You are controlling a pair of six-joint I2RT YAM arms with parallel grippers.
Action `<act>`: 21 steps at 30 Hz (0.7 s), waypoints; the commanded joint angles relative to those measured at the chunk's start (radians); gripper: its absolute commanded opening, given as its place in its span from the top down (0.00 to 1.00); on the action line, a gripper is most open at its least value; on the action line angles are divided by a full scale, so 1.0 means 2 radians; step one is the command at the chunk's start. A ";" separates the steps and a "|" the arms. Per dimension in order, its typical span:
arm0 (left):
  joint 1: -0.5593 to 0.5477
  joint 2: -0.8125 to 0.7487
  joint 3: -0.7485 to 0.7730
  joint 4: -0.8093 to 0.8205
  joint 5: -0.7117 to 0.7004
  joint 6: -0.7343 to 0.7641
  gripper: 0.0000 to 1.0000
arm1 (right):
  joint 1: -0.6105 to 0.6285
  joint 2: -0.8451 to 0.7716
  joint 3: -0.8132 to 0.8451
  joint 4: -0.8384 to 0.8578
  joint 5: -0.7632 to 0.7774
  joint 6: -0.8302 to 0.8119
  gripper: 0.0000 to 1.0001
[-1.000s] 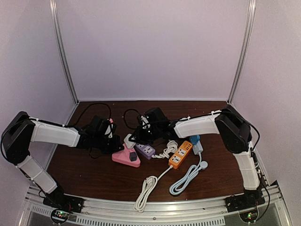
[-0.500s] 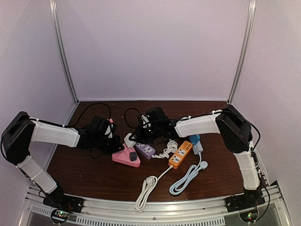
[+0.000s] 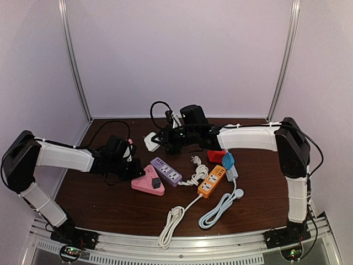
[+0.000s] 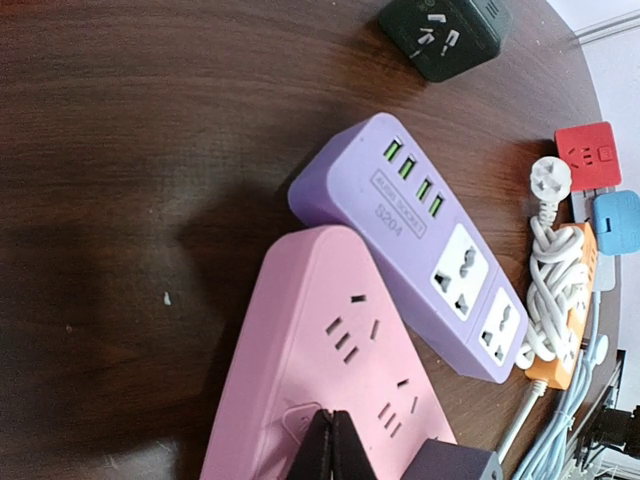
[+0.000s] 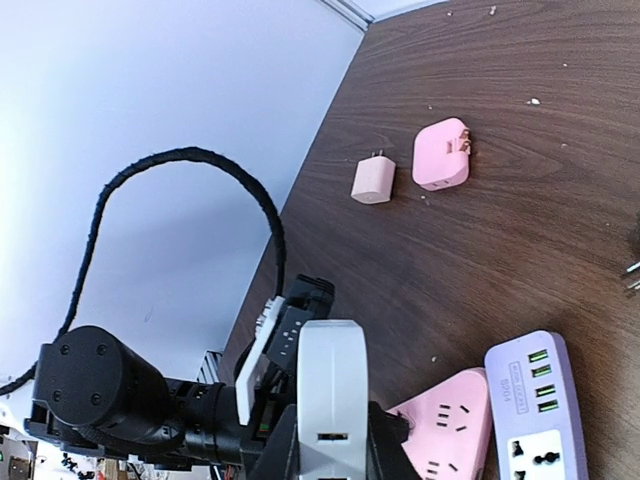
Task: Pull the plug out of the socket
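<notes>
My right gripper point(image 3: 158, 141) is shut on a white plug point(image 3: 150, 142) and holds it in the air, above and behind the purple power strip point(image 3: 166, 170). In the right wrist view the white plug point(image 5: 333, 385) sits between my fingers, clear of the purple strip point(image 5: 535, 405). My left gripper point(image 3: 134, 167) is shut, its tips pressing on the pink triangular socket block point(image 3: 144, 182). In the left wrist view my closed fingertips point(image 4: 335, 440) rest on the pink block point(image 4: 320, 370), next to the purple strip point(image 4: 420, 235). A dark plug point(image 4: 450, 465) stays in the pink block.
An orange strip point(image 3: 212, 181), a red adapter point(image 3: 216, 155) and a blue adapter point(image 3: 228, 160) lie to the right. White point(image 3: 171, 218) and light blue point(image 3: 220, 205) cables lie at the front. A black adapter point(image 4: 440, 25) lies behind; pink point(image 5: 441, 153) and peach point(image 5: 373, 180) chargers lie far left.
My right gripper has risen and drawn back with the white plug, which has come out of the pink block. The left gripper has stayed on the pink block.
</notes>
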 commanded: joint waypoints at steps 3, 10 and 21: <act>0.002 0.005 0.028 -0.110 -0.026 0.024 0.98 | -0.040 -0.035 -0.006 -0.052 0.030 -0.045 0.96; 0.002 -0.007 0.095 -0.138 -0.021 0.040 0.98 | -0.108 -0.025 0.013 -0.085 -0.016 -0.070 0.96; 0.001 -0.028 0.153 -0.190 -0.031 0.055 0.98 | -0.172 0.086 0.131 -0.123 -0.077 -0.077 0.95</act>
